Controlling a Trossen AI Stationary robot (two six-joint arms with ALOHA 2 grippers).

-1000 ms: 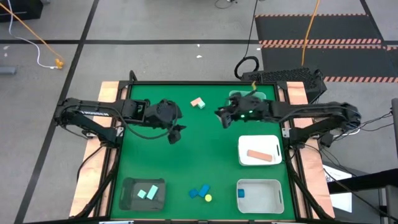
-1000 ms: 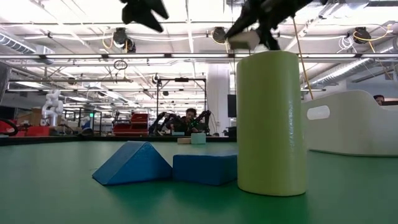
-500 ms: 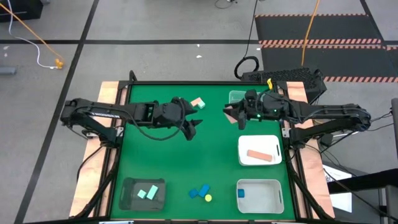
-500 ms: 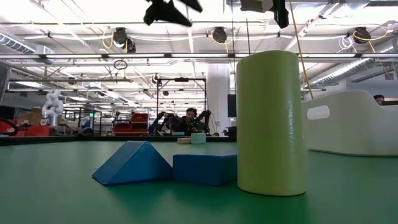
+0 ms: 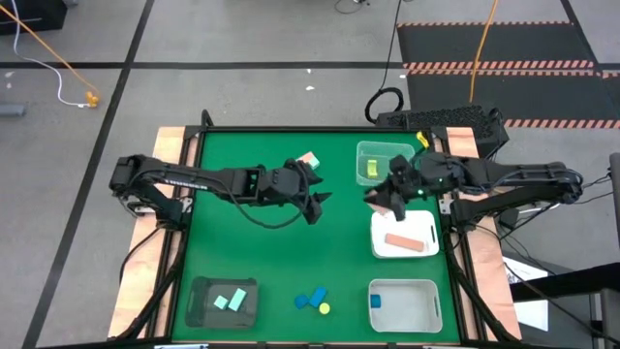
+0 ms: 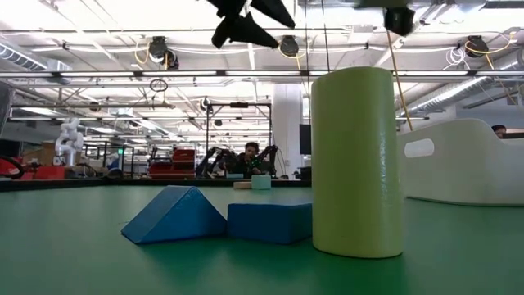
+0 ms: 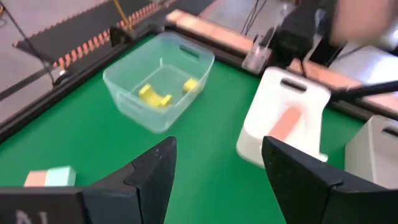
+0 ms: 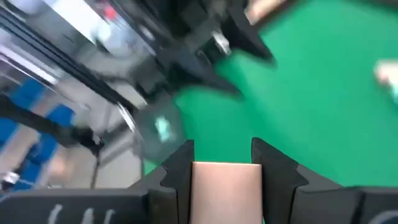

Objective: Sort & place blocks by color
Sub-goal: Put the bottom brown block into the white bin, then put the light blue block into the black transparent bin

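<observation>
Right gripper [image 5: 381,197] clenches a salmon block [image 8: 226,182] above the white tray's [image 5: 426,219] far edge (one salmon bar [image 5: 404,240] lies inside). We see left gripper [image 5: 319,204] spread, empty, mid-table, near the pink-and-mint pair [image 5: 307,159].

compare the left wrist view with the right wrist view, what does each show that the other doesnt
Only the left wrist view shows the clear tray holding yellow blocks and the white tray with a pink bar. Only the right wrist view clearly shows the pink block clamped in the right gripper. Both show the green table and a pink-and-mint pair.
</observation>
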